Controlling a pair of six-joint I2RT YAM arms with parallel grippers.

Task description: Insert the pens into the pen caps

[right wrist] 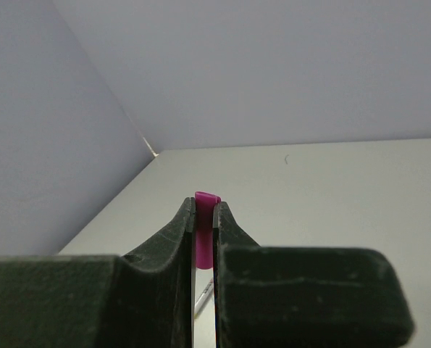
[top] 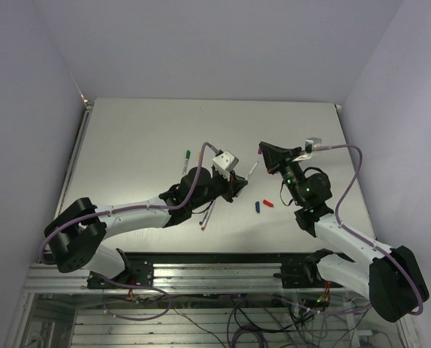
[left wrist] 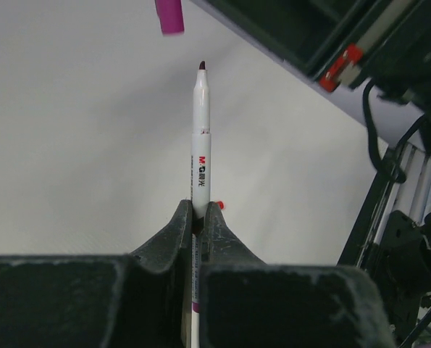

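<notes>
- A thin grey-white marker pen with a green end point(top: 187, 161) lies on the pale bench point(top: 128, 138) close beside an orange-ended pen, well apart from both hands.
- Two or so further thin pens point(top: 206, 216) lie on the bench just beside the left arm's forearm. They are partly hidden and at least one has a reddish tip.
- The left hand point(left wrist: 199, 214) is clamped narrow on a grey-white marker pen with a dark purple tip point(left wrist: 201, 145). The pen's bare tip sticks out beyond the fingers, raised above the bench.
- A stubby purple plastic cap point(right wrist: 206, 197) sits near that tip. From the left wrist it shows slightly to one side of the tip and apart from it.
- The right hand point(right wrist: 204, 210) pinches the purple cap between its fingers, held in the air over the bench.
- A small blue cap point(top: 257, 206) and a small red cap point(top: 268, 203) lie close together on the bench, below the two hands and between the arms.
</notes>
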